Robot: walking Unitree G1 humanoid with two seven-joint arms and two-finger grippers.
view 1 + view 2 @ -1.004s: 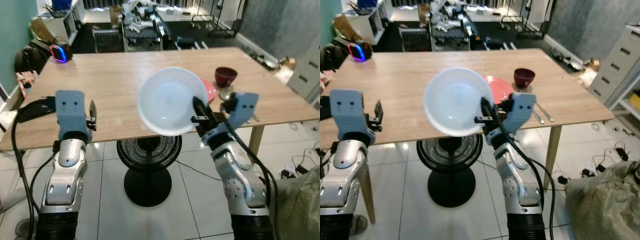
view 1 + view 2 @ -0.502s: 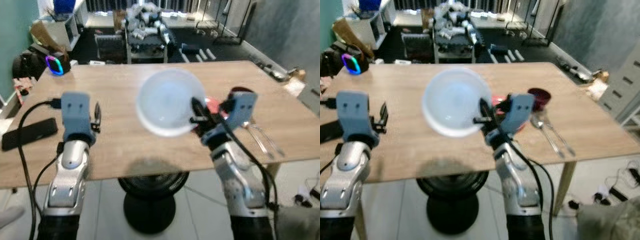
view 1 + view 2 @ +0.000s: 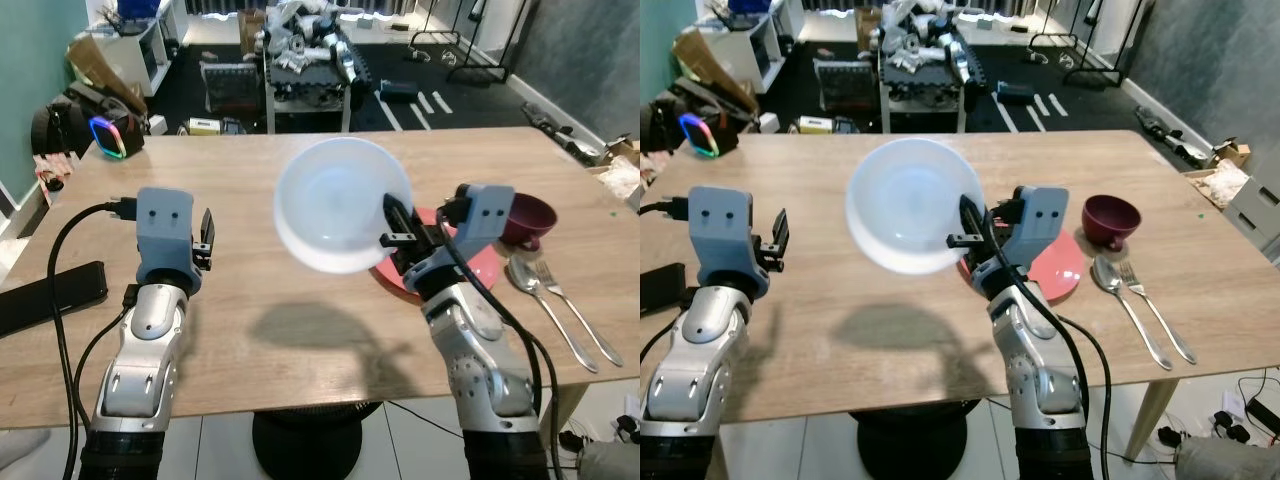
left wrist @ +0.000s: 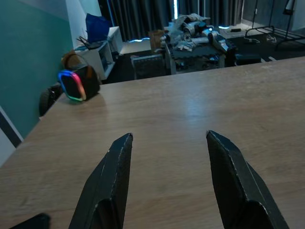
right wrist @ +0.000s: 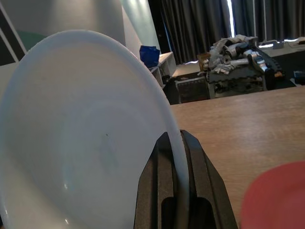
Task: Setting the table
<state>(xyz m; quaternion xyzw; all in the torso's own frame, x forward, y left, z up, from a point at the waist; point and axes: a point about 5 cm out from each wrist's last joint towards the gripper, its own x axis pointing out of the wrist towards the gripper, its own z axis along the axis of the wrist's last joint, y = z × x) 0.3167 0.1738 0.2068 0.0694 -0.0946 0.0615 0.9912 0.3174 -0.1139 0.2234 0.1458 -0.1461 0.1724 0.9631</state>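
My right gripper [image 3: 392,226] is shut on the rim of a large white bowl [image 3: 340,204], held tilted above the wooden table [image 3: 250,200]; the wrist view shows both fingers [image 5: 164,191] pinching the white bowl [image 5: 81,138]. Behind it on the table lies a red plate [image 3: 1058,267], with a dark red cup [image 3: 1111,218], a spoon [image 3: 1126,306] and a fork [image 3: 1159,303] to its right. My left gripper [image 4: 167,176] is open over the bare table top at the left, holding nothing.
A black phone [image 3: 50,297] lies at the table's left edge. A speaker with a glowing ring [image 3: 110,137] sits at the far left corner. Cluttered shelves and a cart stand beyond the table [image 3: 300,45]. The table's shadowed middle [image 3: 300,330] is bare wood.
The camera has come closer to the table and looks down on it more. The right gripper keeps the white bowl at the same place in view; both arms now reach over the table top.
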